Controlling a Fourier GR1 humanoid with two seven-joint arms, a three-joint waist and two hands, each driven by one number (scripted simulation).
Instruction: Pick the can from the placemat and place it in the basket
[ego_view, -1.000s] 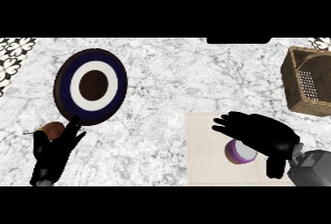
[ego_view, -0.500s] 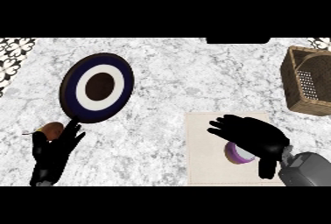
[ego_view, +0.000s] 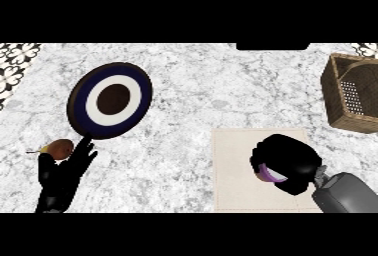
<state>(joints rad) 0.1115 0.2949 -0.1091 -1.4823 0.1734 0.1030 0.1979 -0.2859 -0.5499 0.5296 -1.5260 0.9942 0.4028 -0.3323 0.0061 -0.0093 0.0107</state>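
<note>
The can (ego_view: 270, 174) sits on the placemat (ego_view: 238, 170), mostly hidden under our right hand (ego_view: 286, 161), whose fingers curl round it. The basket (ego_view: 353, 95) lies far right. Our left hand (ego_view: 65, 172) rests open, near left.

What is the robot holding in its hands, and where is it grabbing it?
The right hand curls over the purple can on the placemat, covering its top and sides. The left hand holds nothing.
</note>
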